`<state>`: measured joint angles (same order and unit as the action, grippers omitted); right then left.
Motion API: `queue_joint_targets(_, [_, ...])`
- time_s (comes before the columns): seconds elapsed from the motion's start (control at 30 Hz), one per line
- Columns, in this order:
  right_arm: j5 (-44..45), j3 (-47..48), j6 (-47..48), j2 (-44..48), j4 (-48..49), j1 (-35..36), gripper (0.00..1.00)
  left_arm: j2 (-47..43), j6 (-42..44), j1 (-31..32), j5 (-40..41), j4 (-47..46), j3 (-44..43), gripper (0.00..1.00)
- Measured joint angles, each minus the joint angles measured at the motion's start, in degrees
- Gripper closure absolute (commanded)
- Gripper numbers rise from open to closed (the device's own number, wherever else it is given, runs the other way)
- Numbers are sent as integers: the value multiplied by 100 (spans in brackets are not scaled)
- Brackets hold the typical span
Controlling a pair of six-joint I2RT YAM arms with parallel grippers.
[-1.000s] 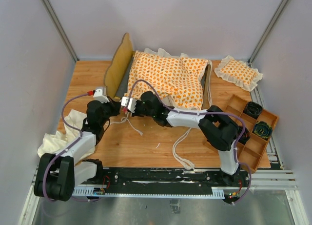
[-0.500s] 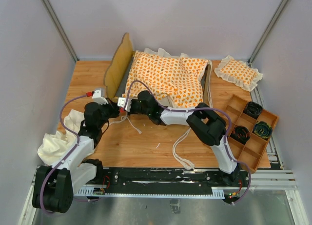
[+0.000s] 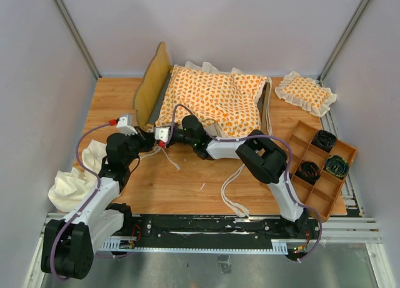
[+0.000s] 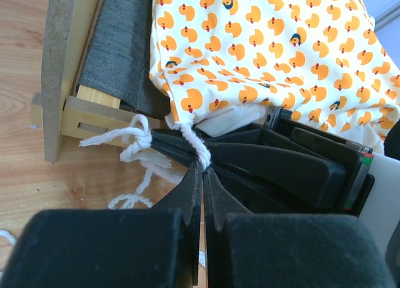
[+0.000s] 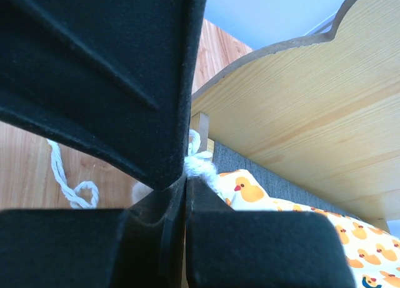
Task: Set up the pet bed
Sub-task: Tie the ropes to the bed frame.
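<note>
Overhead, you are seeing the bed frame (image 3: 150,88) standing toward the far left of the surface (image 3: 181,194), headboard upright, with the duck-print cushion (image 3: 215,100) lying across its grey base (image 4: 122,57). Both claws are meeting at the frame's near corner. The left claw (image 4: 201,169) is pressing shut on a white tie string (image 4: 194,144) running from the cushion's corner. The right claw (image 5: 185,175) is likewise pinching tie string just beside that corner. A knot (image 4: 139,138) is sitting against the frame there. Judging by looks, the cushion is going to handle soft and light, the cord limp and apt to slip, the frame stiff. You are best taking the cord near its free end, not the ruffle. At right, a divided wooden tray (image 3: 320,199) is holding dark coiled items (image 3: 325,140) in three compartments, though they are showing too small to identify.
</note>
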<state>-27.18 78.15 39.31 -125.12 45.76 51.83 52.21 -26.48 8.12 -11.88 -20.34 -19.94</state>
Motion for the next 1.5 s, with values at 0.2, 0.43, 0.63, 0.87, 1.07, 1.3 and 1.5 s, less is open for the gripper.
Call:
queue_joint_targets(0.2, [-94, -55, 136, -81, 328, -4, 100, -63, -105, 0, -9, 0, 4, 100])
queue_joint_targets(0.43, [-111, -295, 179, -109, 887, 17, 100, -59, -214, 0, -85, -13, 13, 100])
queue_joint_targets(0.63, [-105, -295, 363, -177, 973, 52, 100, -59, -214, -4, -83, 13, 13, 89])
queue_joint_targets(0.87, [-87, -378, 466, -177, 1069, 79, 100, -173, -192, 0, 328, 442, -39, 62])
queue_joint_targets(1.07, [-81, -387, 505, -177, 1145, 103, 100, -516, -378, 0, 949, 979, -125, 52])
queue_joint_targets(1.3, [-63, -387, 601, -177, 1145, 105, 100, -802, -662, 0, 1648, 1362, -223, 47])
queue_joint_targets(1.5, [-63, -398, 704, -177, 1147, 105, 100, -402, -1445, 0, 2175, 1574, -549, 43])
